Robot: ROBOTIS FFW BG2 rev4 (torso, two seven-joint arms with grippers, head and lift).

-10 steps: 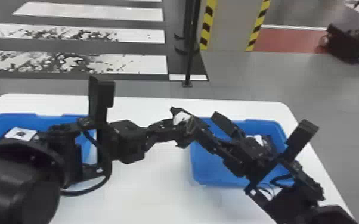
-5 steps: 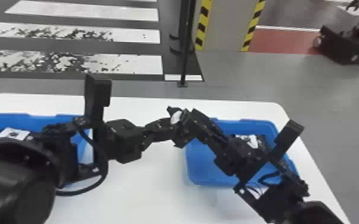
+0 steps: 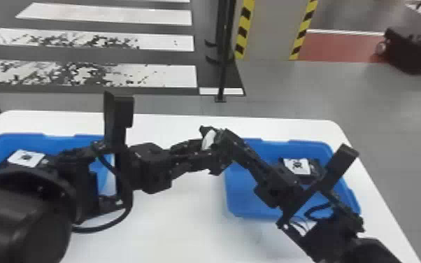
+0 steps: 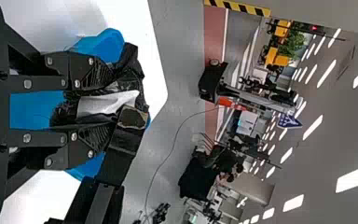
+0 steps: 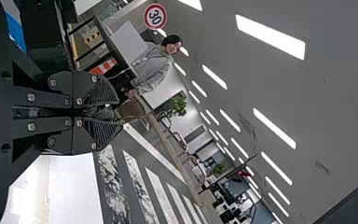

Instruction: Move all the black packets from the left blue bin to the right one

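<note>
In the head view my left gripper (image 3: 199,154) and right gripper (image 3: 222,150) meet between the bins at a black packet with a white label (image 3: 208,139). The left wrist view has my left gripper (image 4: 91,102) opening around that packet (image 4: 105,103), with the right gripper (image 4: 133,116) against its outer part. My right gripper (image 5: 103,111) appears closed on a dark edge of the packet (image 5: 100,113) in its wrist view. A labelled packet (image 3: 26,159) lies in the left blue bin (image 3: 59,138); another (image 3: 297,167) is inside the right blue bin (image 3: 241,196).
Both bins stand on a white table (image 3: 171,230), and the forearms cross over them. A black pole (image 3: 222,63) rises from the floor behind the table.
My right gripper has shifted left, closer in against the packet and the left gripper. The left arm has hardly moved, and the head view has shifted slightly sideways.
</note>
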